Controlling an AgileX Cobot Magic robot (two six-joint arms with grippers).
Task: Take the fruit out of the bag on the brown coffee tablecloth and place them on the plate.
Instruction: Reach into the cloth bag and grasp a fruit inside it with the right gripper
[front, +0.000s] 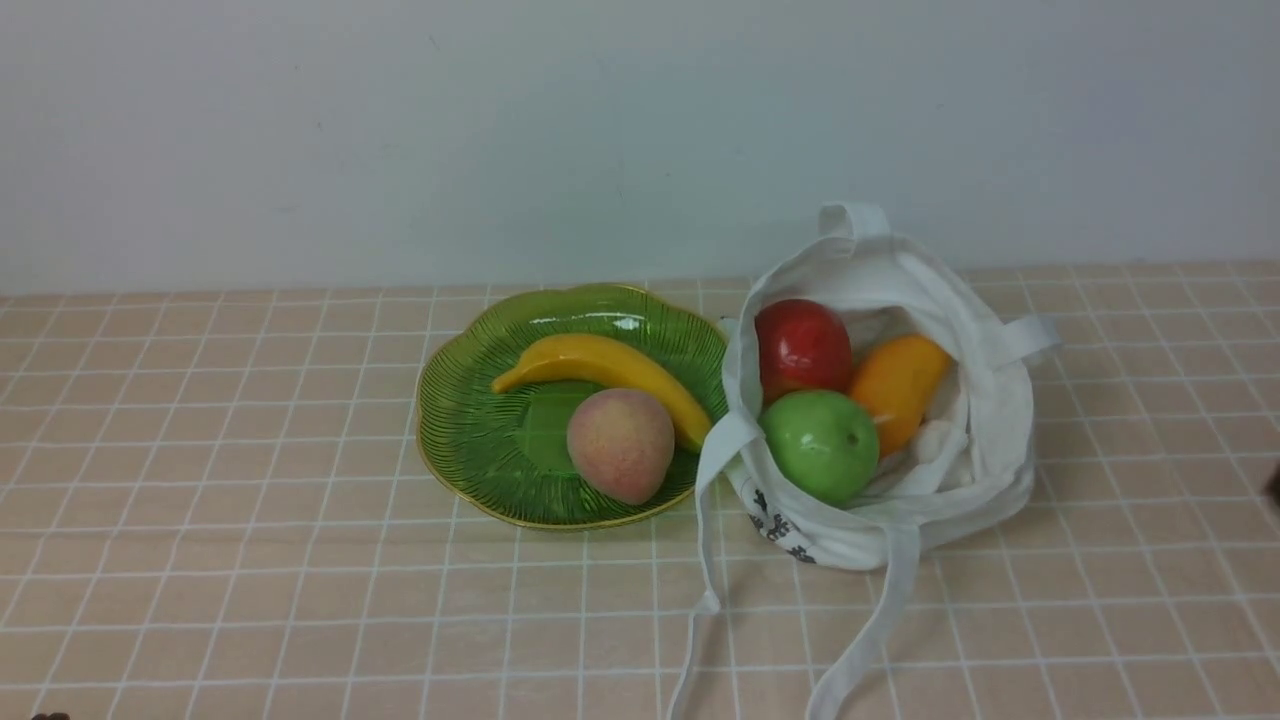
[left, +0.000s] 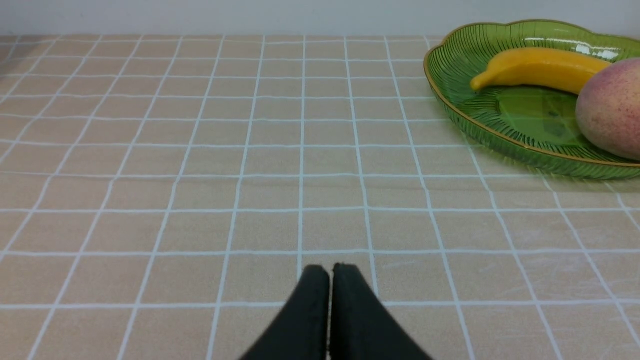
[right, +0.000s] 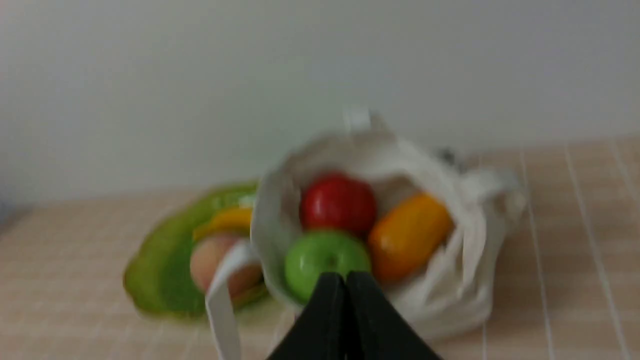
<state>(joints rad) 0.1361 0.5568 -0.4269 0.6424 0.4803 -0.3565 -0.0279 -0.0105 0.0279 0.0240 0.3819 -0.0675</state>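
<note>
The white bag (front: 985, 400) lies open on the brown coffee tablecloth (front: 250, 520), holding a red apple (front: 800, 345), a green apple (front: 820, 445) and an orange-yellow mango (front: 898, 385). To its left, the green plate (front: 470, 430) carries a yellow banana (front: 600, 365) and a peach (front: 620, 445). My left gripper (left: 330, 270) is shut and empty, low over bare cloth, well away from the plate (left: 465, 115). In the blurred right wrist view, my right gripper (right: 345, 277) is shut with nothing in it, pointing at the green apple (right: 320, 257) in the bag (right: 470, 280), some way short of it.
The bag's long straps (front: 870, 630) trail over the cloth toward the table's near edge. One strap (front: 715, 470) hangs down next to the plate's right rim. A plain wall (front: 600, 130) runs along the back of the table.
</note>
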